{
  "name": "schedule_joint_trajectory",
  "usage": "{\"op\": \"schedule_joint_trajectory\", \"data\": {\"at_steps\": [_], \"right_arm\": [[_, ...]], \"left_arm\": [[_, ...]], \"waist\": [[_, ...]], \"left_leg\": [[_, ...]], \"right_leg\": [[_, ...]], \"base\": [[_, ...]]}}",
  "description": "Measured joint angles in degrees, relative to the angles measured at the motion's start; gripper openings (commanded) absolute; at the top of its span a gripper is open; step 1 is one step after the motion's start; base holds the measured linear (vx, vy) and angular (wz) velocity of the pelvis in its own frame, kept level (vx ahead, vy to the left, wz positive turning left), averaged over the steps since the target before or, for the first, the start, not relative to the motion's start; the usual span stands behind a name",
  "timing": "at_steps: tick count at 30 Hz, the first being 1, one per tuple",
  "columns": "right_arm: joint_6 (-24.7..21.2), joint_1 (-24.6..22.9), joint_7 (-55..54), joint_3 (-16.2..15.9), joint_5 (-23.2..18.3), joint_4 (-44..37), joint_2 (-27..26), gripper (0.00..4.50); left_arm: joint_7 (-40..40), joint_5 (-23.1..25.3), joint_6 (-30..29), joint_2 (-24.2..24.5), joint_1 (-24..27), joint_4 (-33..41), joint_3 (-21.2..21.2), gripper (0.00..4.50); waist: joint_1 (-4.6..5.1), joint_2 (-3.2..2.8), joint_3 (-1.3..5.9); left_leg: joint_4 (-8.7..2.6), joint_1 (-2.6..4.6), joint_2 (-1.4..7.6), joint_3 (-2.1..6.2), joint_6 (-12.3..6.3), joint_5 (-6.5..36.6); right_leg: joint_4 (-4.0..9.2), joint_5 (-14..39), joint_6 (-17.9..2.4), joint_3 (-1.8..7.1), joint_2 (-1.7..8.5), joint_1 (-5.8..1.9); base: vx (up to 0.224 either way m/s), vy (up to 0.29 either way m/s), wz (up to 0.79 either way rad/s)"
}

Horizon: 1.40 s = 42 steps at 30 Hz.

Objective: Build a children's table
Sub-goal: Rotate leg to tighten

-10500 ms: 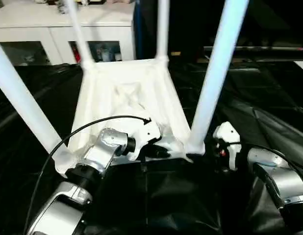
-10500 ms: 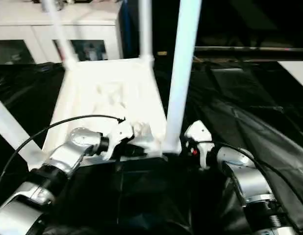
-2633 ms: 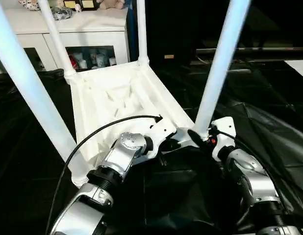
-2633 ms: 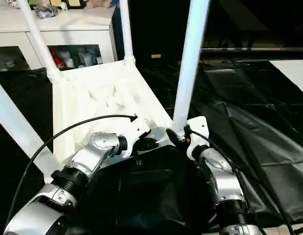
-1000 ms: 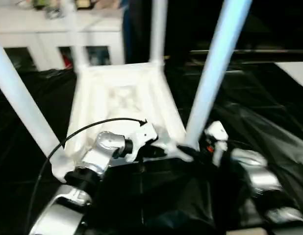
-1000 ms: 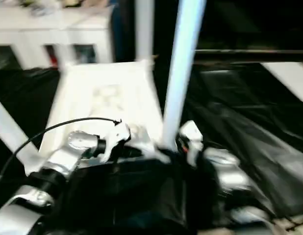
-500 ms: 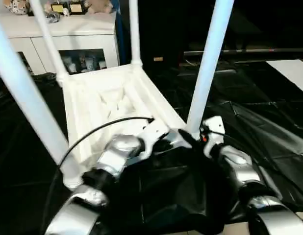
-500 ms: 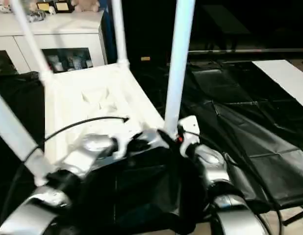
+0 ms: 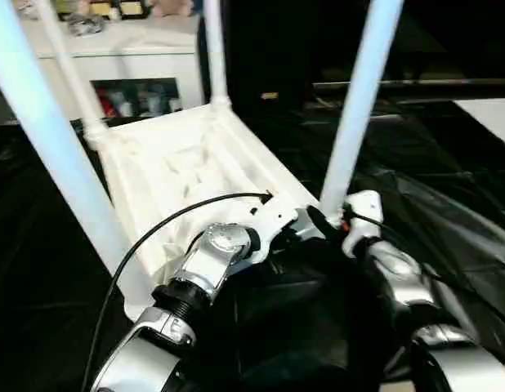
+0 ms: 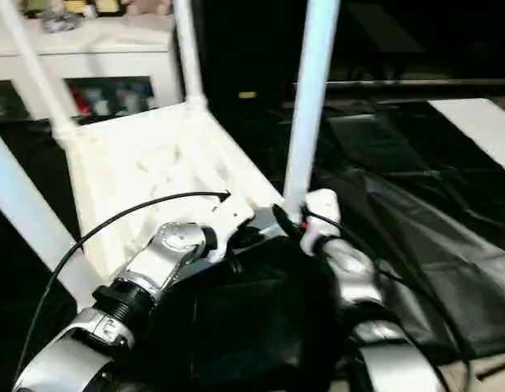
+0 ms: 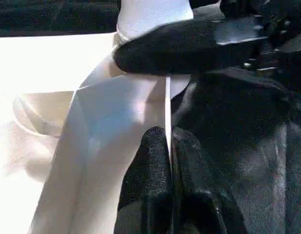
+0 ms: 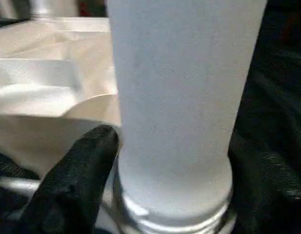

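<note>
Four legs stand up from the top [image 9: 179,175], which lies underside-up on black sheeting [image 9: 449,204] so that its corner sockets face upward to receive them. Nearest the robot on its right, one leg [image 9: 355,106] rises from the near corner socket, and the right gripper [image 12: 165,185] brackets its base: one black finger [image 12: 77,170] lies against the tube just above the threaded collar, the other on the far side, the jaws spread to the tube's width. Whether they bear on it firmly cannot be told; such a hold low on the leg would suit turning or pressing it home. Beside it, the left gripper [image 11: 169,161] rests at the top's near edge with its two fingers pinching the thin white rim between them, seemingly steadying the top against the right arm's effort. With every socket filled, the build appears close to done, seating of this last leg being the likely step in hand.
</note>
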State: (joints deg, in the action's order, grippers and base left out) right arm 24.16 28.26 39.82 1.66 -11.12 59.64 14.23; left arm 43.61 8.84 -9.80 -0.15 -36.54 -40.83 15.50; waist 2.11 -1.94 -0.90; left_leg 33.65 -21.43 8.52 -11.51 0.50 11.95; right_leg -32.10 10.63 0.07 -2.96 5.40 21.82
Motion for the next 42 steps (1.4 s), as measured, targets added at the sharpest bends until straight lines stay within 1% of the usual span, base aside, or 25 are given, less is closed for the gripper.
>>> {"op": "schedule_joint_trajectory", "data": {"at_steps": [1,2,3,4,5,7,8,9,10,11,12,13,14,16,20,22,25,29,30,33,36,40,42], "right_arm": [[0.00,-0.77,1.18,-0.02,-0.26,-0.75,0.38,3.74],[-1.08,-2.16,4.02,-0.02,-1.07,-3.46,2.04,3.74],[-1.86,-2.60,5.89,-0.10,-1.58,-4.49,2.80,3.83],[-4.36,-3.12,7.94,-0.47,-2.08,-7.08,3.54,3.87],[-8.71,-5.11,8.42,-1.33,-2.87,-13.08,5.10,3.87],[-16.76,-8.52,8.72,-2.61,-3.83,-23.56,8.20,4.16],[-22.42,-11.90,7.50,-3.15,-4.89,-32.42,10.31,4.16],[-26.57,-13.55,7.05,-3.95,-5.59,-39.67,11.73,4.16],[-27.99,-13.66,6.70,-4.21,-5.61,-42.05,11.85,4.16],[-30.12,-13.76,5.86,-4.01,-5.53,-45.12,11.73,4.16],[-31.73,-13.84,4.16,-3.83,-5.04,-46.88,10.71,4.16],[-32.77,-13.83,2.51,-3.59,-4.62,-48.00,9.27,4.16],[-34.10,-13.83,0.52,-3.25,-4.20,-48.96,8.00,4.16],[-37.04,-13.93,-2.91,-3.28,-3.97,-51.35,6.18,4.16],[-42.03,-16.07,-7.11,-3.81,-4.09,-57.33,5.02,4.16],[-42.84,-17.58,-8.69,-3.99,-4.06,-59.59,4.16,4.16],[-42.42,-18.99,-11.04,-3.96,-3.51,-60.83,1.51,4.16],[-41.13,-18.58,-11.65,-3.97,-2.47,-59.54,0.10,4.16],[-40.62,-18.12,-11.78,-4.13,-2.16,-58.79,-0.14,4.16],[-38.23,-17.10,-11.25,-5.60,-0.39,-56.37,1.20,4.16],[-37.39,-17.03,-9.12,-5.53,-0.37,-53.91,2.31,4.16],[-36.01,-16.71,-4.28,-5.45,-0.50,-50.90,4.77,4.16],[-35.98,-16.58,-2.58,-5.15,-1.17,-49.86,5.29,4.16]], "left_arm": [[0.58,-0.13,0.26,0.15,0.00,0.04,0.14,0.00],[1.98,-0.27,1.02,0.64,0.01,0.08,0.24,0.00],[2.88,-0.42,1.57,1.13,0.02,0.10,0.24,0.00],[3.71,-0.73,2.28,1.90,0.04,0.18,0.23,0.00],[4.48,-0.82,2.53,2.13,0.08,0.62,0.24,0.00],[5.76,-1.17,2.95,2.70,0.21,1.49,0.32,0.00],[6.44,-1.25,3.49,2.82,0.25,1.82,0.60,0.00],[6.82,-1.52,4.00,3.29,0.42,1.89,0.55,0.00],[6.81,-1.71,4.02,3.60,0.41,1.89,0.39,0.00],[6.83,-1.88,4.24,3.98,0.42,1.90,0.17,0.00],[6.85,-1.89,4.43,4.10,0.49,1.98,0.16,0.00],[6.88,-1.90,4.45,4.18,0.57,2.15,0.09,0.00],[7.00,-2.00,4.46,4.30,0.73,2.51,0.05,0.00],[7.48,-2.41,4.46,4.59,1.23,3.30,-0.01,0.00],[8.68,-2.58,4.82,5.23,1.80,4.01,-0.02,0.00],[9.43,-2.85,5.08,5.59,2.05,4.16,-0.01,0.00],[10.40,-3.55,5.17,6.43,2.29,4.21,-0.07,0.00],[10.49,-3.54,6.35,6.62,2.02,2.95,-0.39,0.00],[10.47,-3.55,6.58,6.65,1.72,2.36,-0.60,0.00],[10.69,-3.87,6.61,6.61,0.95,1.05,-0.87,0.00],[12.02,-4.19,6.65,6.79,0.92,0.98,-0.88,0.00],[15.42,-4.80,6.65,7.42,0.68,0.75,-0.89,0.00],[17.14,-5.15,6.65,7.91,0.66,0.76,-0.85,0.00]], "waist": [[-0.26,-0.01,-0.04],[-0.68,-0.11,-0.11],[-0.81,-0.14,-0.18],[-0.87,-0.24,-0.30],[-0.96,-0.34,-0.45],[-1.29,-0.56,-0.64],[-1.66,-0.78,-0.72],[-1.88,-1.03,-0.79],[-1.82,-1.03,-0.78],[-1.86,-1.10,-0.75],[-1.85,-1.34,-0.65],[-1.80,-1.32,-0.67],[-1.84,-1.57,-0.60],[-1.89,-1.74,-0.71],[-2.07,-1.80,-0.73],[-2.23,-1.78,-0.74],[-2.08,-1.77,-0.75],[-1.74,-1.82,-0.72],[-1.63,-2.05,-0.65],[-1.44,-2.10,-0.64],[-1.49,-2.25,-0.55],[-1.92,-2.41,-0.45],[-2.27,-2.37,-0.47]], "left_leg": [[-0.03,-0.01,0.00,0.00,0.00,0.00],[-0.05,-0.04,0.02,0.00,-0.01,-0.01],[-0.08,-0.06,0.03,0.00,-0.01,-0.01],[-0.07,-0.10,0.06,0.00,-0.02,-0.01],[-0.07,-0.22,0.08,0.00,-0.03,-0.02],[-0.04,-0.46,0.11,-0.01,-0.12,-0.08],[-0.05,-0.57,0.12,-0.01,-0.31,-0.20],[-0.08,-0.53,0.15,-0.09,-0.36,-0.23],[-0.06,-0.52,0.19,-0.12,-0.37,-0.23],[-0.05,-0.69,0.25,-0.08,-0.37,-0.24],[-0.06,-0.57,0.33,-0.09,-0.34,-0.23],[-0.10,-0.67,0.36,-0.11,-0.33,-0.23],[-0.13,-0.73,0.36,-0.11,-0.32,-0.23],[-0.11,-0.83,0.36,-0.12,-0.31,-0.24],[-0.12,-0.78,0.40,-0.12,-0.31,-0.24],[-0.12,-0.73,0.40,-0.12,-0.30,-0.24],[-0.09,-0.65,0.40,-0.15,-0.02,-0.08],[-0.07,-0.61,0.40,-0.15,0.01,-0.09],[-0.06,-0.58,0.40,-0.15,0.01,-0.09],[-0.04,-0.59,0.40,-0.15,0.03,-0.10],[-0.02,-0.60,0.40,-0.15,0.02,-0.11],[0.11,-0.65,0.40,-0.15,-0.24,-0.26],[0.19,-0.68,0.40,-0.15,-0.26,-0.28]], "right_leg": [[0.00,0.00,-0.01,0.00,0.00,0.01],[0.00,-0.01,-0.01,-0.01,-0.01,0.04],[-0.02,-0.03,-0.03,-0.02,-0.02,0.07],[-0.06,-0.06,-0.04,-0.05,-0.02,0.12],[-0.06,-0.06,-0.04,-0.10,-0.02,0.18],[-0.11,-0.13,-0.04,-0.10,-0.03,0.33],[-0.12,-0.14,-0.03,-0.10,-0.03,0.40],[-0.19,-0.13,-0.01,-0.06,-0.03,0.42],[-0.26,-0.13,0.00,-0.04,-0.04,0.52],[-0.33,-0.11,0.03,-0.10,-0.08,0.54],[-0.32,-0.05,0.13,-0.21,-0.09,0.60],[-0.33,-0.05,0.14,-0.23,-0.10,0.79],[-0.38,-0.05,0.13,-0.23,-0.11,0.88],[-0.51,-0.03,0.17,-0.22,-0.11,1.05],[-0.63,0.08,0.33,-0.22,-0.13,1.08],[-0.68,0.11,0.37,-0.21,-0.13,1.05],[-0.84,0.13,0.41,-0.15,-0.13,1.09],[-0.89,0.12,0.40,-0.13,-0.13,1.07],[-0.91,0.12,0.39,-0.13,-0.13,1.05],[-0.93,0.09,0.35,-0.13,-0.13,1.04],[-0.94,0.09,0.35,-0.14,-0.12,1.03],[-0.96,0.09,0.35,-0.14,-0.12,1.03],[-0.98,0.09,0.35,-0.14,-0.12,1.02]], "base": [[0.000,0.000,0.00],[0.000,0.000,0.00],[0.000,0.000,0.00],[0.000,0.000,0.00],[0.000,0.000,0.00],[0.000,0.000,0.00],[0.000,0.000,0.00],[0.000,0.000,0.00],[0.000,0.000,0.00],[0.000,0.000,0.00],[0.000,0.000,0.00],[0.000,0.000,0.00],[0.000,0.000,0.00],[0.000,0.000,0.00],[0.000,0.000,0.00],[0.000,0.000,0.00],[0.000,0.000,0.00],[0.000,0.000,0.00],[0.000,0.000,0.00],[0.000,0.000,0.00],[0.000,0.000,0.00],[0.000,0.000,0.00],[0.000,0.000,0.00]]}}
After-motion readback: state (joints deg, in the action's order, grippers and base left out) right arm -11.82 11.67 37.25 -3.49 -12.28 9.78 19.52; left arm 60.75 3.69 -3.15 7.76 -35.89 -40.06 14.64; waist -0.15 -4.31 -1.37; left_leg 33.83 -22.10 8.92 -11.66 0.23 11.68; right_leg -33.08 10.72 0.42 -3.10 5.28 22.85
